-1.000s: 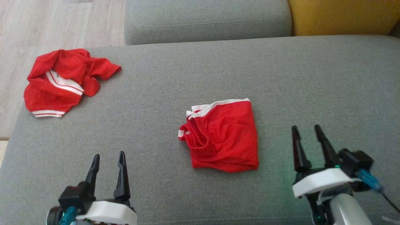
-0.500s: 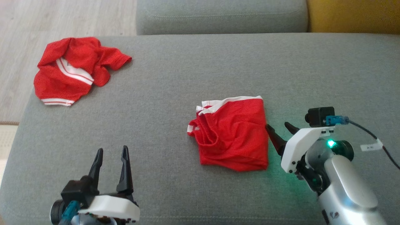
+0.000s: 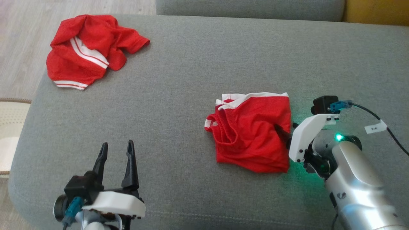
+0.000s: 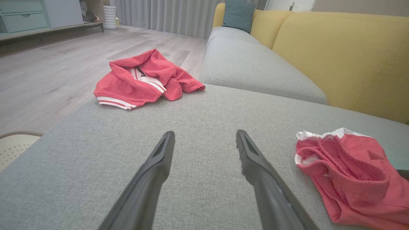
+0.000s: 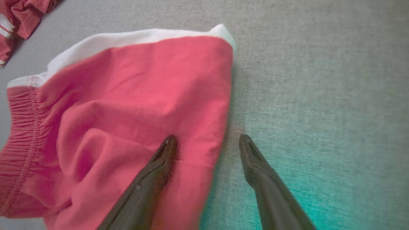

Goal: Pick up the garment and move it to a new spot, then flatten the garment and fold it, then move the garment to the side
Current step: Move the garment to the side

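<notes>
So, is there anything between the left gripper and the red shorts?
No. From the left gripper across to the shorts there is just bare grey cushion. The head view shows that stretch, and the left wrist view agrees.

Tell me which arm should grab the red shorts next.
Right. The right gripper is open astride the right edge of the red shorts, one finger over fabric, one over the grey cushion. The left gripper is open above bare cushion, well apart from them.
</notes>
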